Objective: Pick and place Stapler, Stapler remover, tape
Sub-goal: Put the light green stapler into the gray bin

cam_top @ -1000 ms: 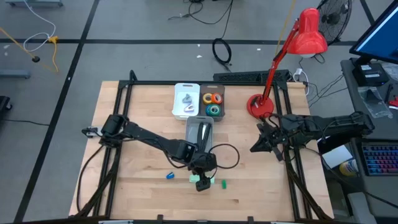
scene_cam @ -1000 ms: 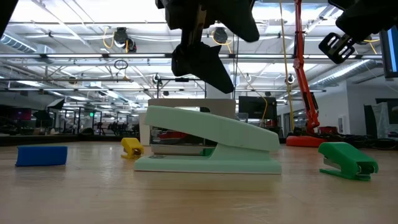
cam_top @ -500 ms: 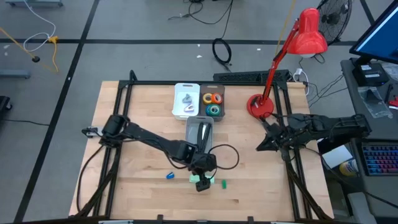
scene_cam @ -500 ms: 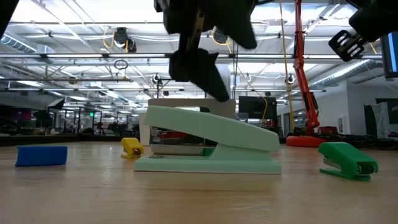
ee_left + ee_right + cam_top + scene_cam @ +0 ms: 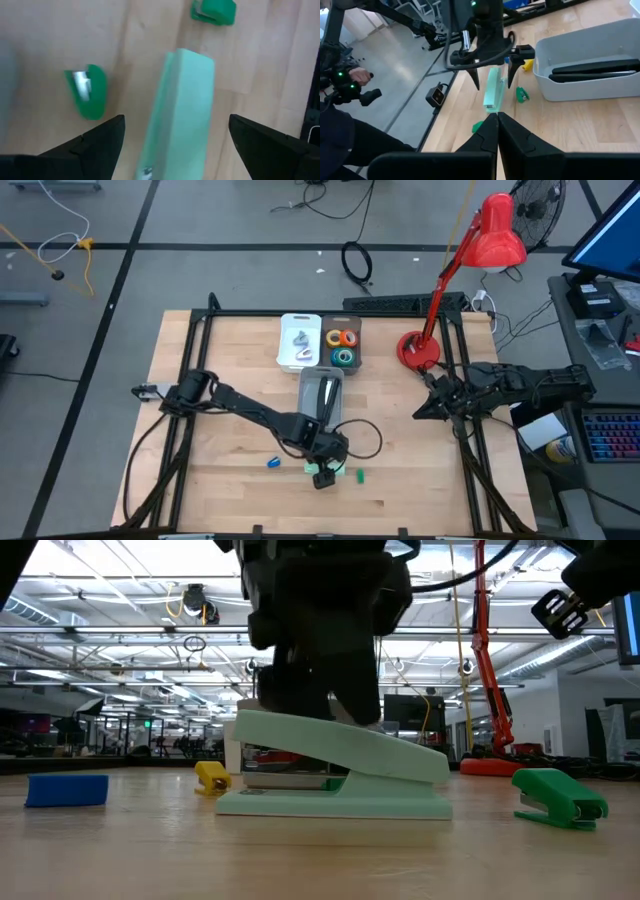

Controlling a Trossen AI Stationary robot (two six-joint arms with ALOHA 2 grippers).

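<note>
Left tool [image 5: 172, 135] spread wide directly above the mint stapler [image 5: 181, 115], fingers straddling its sides across the long axis. Stapler lies flat on the surface [image 5: 220, 380], front edge. Right tool [image 5: 496, 125] clenched, empty, well apart.

Smooth pale-green plastic stapler [image 5: 335, 772] on light wooden table [image 5: 150, 850]

no text, label or number can be read anywhere.

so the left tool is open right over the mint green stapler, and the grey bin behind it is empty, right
Not empty: the high view shows a dark stapler lying in the grey bin. The rest holds: the left tool is open over the mint green stapler.
</note>
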